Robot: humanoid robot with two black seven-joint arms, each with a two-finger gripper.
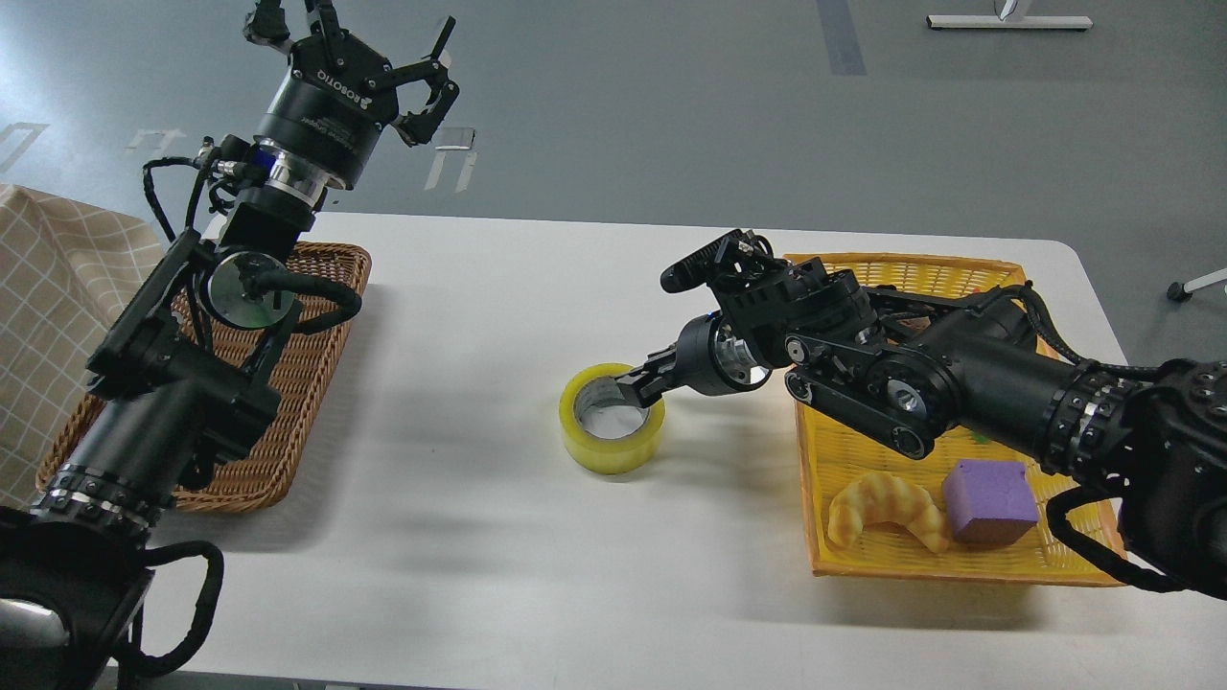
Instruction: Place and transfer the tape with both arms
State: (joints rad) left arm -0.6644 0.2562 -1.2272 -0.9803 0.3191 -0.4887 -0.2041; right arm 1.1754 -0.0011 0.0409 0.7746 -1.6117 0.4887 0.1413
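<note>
Lying flat on the white bench (460, 316), the tape (612, 433), core axis pointing up, hole facing the ceiling. Releasing its right-hand wall, right pincer (640, 385), opening at the rim. Hanging raised above the brown wicker basket (288, 402), left pincer (383, 59), fingers spread, holding nothing. Sitting in the yellow basket (863, 556): a croissant (887, 508) beside a purple block (990, 498).

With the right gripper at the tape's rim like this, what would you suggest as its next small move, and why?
Probably finish opening and lift clear. The tape looks set flat on the white table, with the right gripper releasing its right-hand wall, while the left gripper waits open above the wicker basket.
</note>
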